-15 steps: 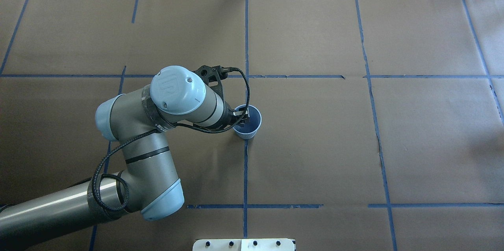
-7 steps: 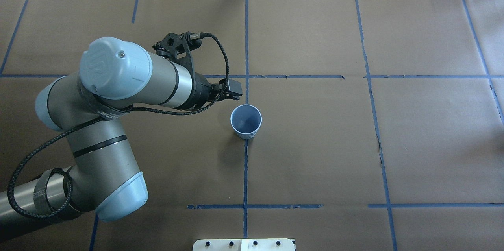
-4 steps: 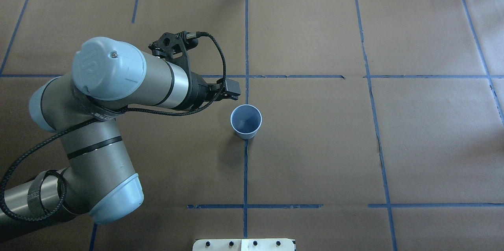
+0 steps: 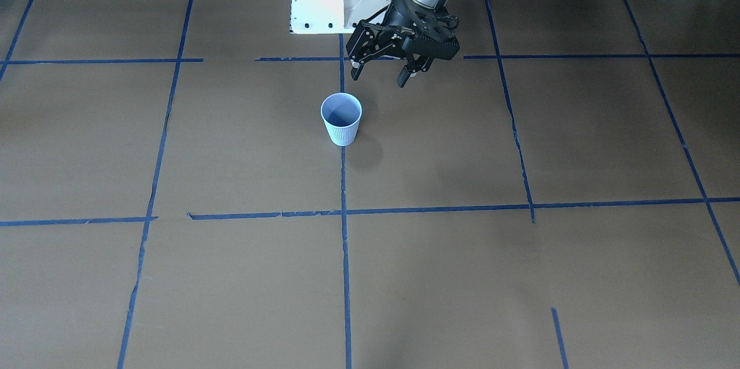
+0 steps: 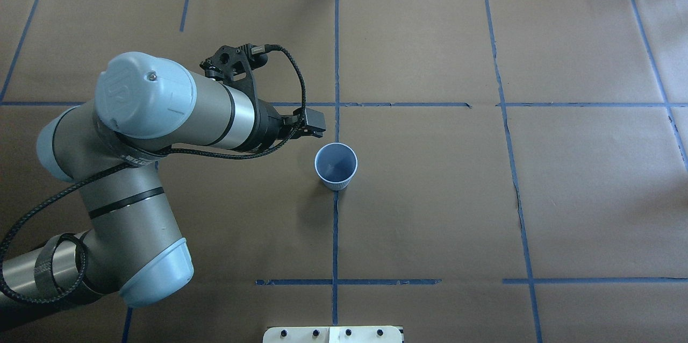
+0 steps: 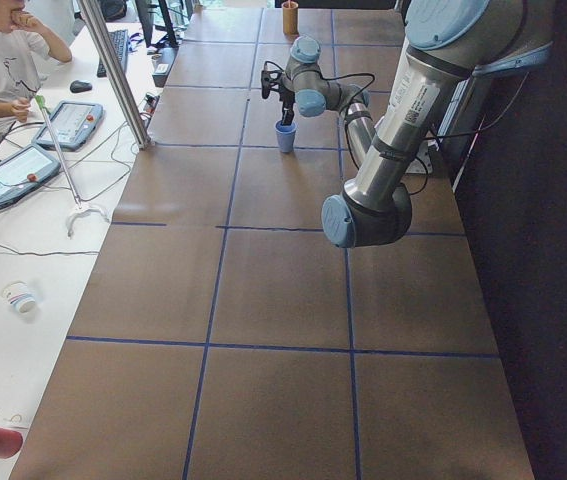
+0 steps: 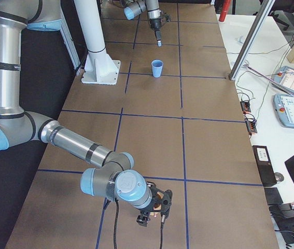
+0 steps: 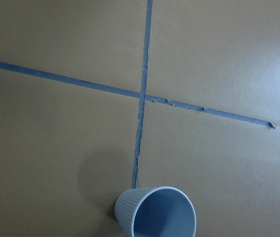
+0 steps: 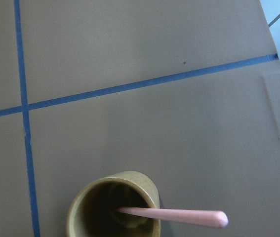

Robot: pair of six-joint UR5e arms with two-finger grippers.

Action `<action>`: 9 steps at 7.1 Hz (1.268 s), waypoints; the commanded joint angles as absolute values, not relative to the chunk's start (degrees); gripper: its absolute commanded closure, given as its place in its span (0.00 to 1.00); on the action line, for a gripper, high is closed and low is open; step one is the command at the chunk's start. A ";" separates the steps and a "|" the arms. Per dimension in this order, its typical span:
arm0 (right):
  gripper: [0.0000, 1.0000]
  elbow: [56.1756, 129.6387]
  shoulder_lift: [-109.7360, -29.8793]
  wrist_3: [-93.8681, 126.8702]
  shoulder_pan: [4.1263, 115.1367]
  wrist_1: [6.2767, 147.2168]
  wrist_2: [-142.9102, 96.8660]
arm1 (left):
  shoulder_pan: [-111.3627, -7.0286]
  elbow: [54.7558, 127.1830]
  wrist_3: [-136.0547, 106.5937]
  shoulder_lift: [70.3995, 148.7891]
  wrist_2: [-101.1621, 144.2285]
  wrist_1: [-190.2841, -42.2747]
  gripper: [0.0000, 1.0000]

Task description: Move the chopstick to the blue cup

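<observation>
While chopstick [image 9: 179, 216] sits in tan cup [image 9: 78, 210], left fingers [image 4: 406, 74] spread near blue cup [image 4: 341, 118], right fingers [image 7: 143, 219], state unclear.

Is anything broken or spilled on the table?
Nothing is spilled, and the blue cup stands upright. The only odd thing is that the paper has a dark split along one tape line.

The left pincer [image 4: 378, 76] hangs tilted downward, its jaws spread apart.

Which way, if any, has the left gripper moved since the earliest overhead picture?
Yes. The left gripper left the blue cup, going up-left toward the tape crossing.
</observation>
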State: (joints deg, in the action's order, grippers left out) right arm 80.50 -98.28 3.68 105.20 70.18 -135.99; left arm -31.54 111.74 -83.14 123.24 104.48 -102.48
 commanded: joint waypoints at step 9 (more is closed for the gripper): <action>0.39 76.03 -95.80 10.62 105.12 66.19 -135.88 | -31.55 112.68 -83.23 123.05 104.41 -102.39 0.00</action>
State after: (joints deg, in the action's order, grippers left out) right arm 76.66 -95.87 9.44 105.12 67.50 -135.89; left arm -31.54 112.69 -83.23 123.09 104.41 -102.39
